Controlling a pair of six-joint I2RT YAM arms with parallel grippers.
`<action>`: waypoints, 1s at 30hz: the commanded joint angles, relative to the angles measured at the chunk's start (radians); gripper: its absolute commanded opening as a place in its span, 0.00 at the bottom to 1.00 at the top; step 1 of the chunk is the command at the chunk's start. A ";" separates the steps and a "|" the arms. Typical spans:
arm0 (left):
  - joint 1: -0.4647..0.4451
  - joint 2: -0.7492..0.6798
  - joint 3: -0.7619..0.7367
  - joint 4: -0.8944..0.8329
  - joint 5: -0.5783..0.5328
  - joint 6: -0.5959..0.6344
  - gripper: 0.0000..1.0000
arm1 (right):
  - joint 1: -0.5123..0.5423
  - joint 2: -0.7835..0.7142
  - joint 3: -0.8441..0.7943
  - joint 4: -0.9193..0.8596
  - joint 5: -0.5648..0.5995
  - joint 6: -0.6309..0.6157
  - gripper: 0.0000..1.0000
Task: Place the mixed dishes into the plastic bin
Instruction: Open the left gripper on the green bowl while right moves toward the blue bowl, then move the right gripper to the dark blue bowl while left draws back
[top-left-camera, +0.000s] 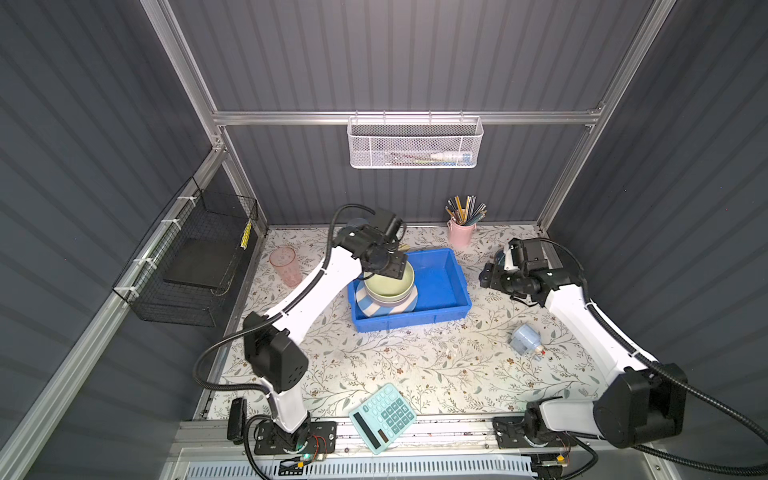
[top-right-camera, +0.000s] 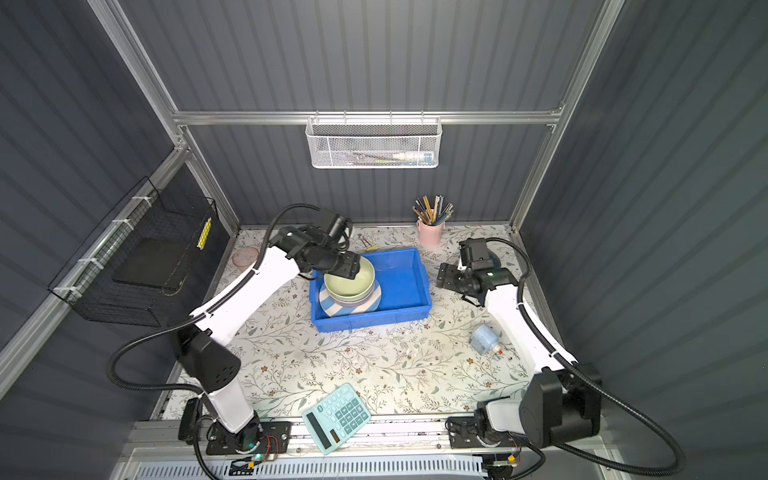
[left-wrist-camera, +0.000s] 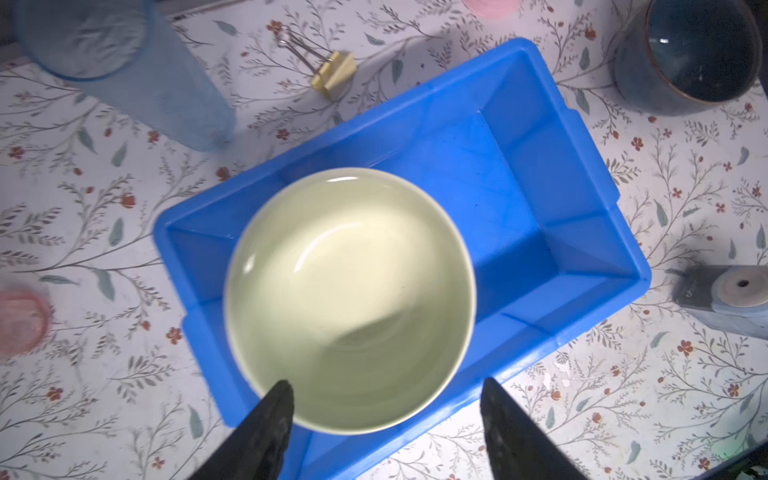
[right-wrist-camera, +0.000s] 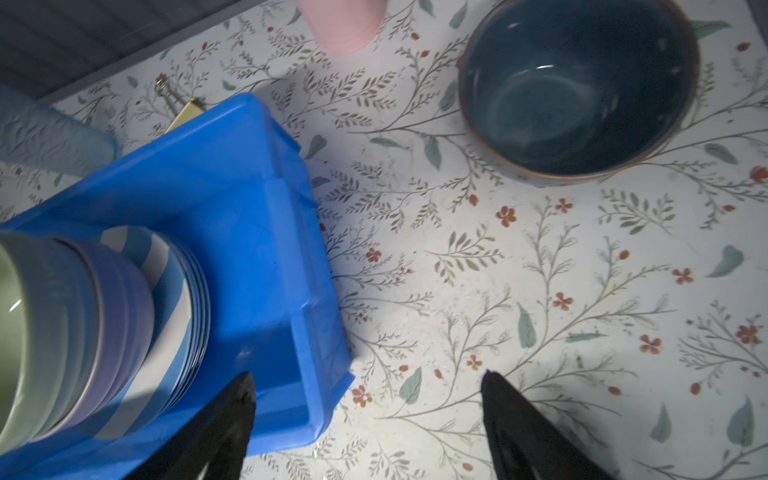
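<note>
Across the floral worktop, just past centre toward 12 o'clock, the plastic bin, loaded only at its 9 o'clock end: blue-white striped plate lowest in sight, lilac-pink bowl on that, pale-green bowl on top. Over that stack, the left gripper — fingers spread wide, gripping nothing, one tip above the green rim, its partner outside it. At 3 o'clock of the bin, the right gripper, wide open and empty too, one finger over the bin's corner, the other over bare worktop. Not yet binned: dark-blue bowl between 2 and 3 o'clock, pink tumbler at 9 o'clock, blue tumbler near 11 o'clock. Likely trouble: a tall stack crowded against one end wall, easy to tip or shove if lifting away crookedly with a finger snagging the green rim; tumblers liable to roll or topple once set on the bin's open floor. Hard to read: blue tumbler and dark-blue bowl mostly hidden behind the arms in both top views; number of plates under the bowls unclear — several stacked rims in the right wrist view; small pale-blue gadget at 4 o'clock unidentifiable; yellow binder clip just beyond the 12 o'clock rim.
</note>
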 joint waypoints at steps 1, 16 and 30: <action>0.050 -0.120 -0.122 0.115 -0.006 0.003 0.88 | -0.074 0.056 0.055 -0.012 0.024 -0.026 0.84; 0.332 -0.309 -0.464 0.167 0.038 0.039 0.99 | -0.302 0.343 0.256 -0.055 0.054 -0.052 0.77; 0.405 -0.352 -0.629 0.254 0.074 0.060 0.99 | -0.400 0.558 0.359 -0.035 -0.014 -0.063 0.52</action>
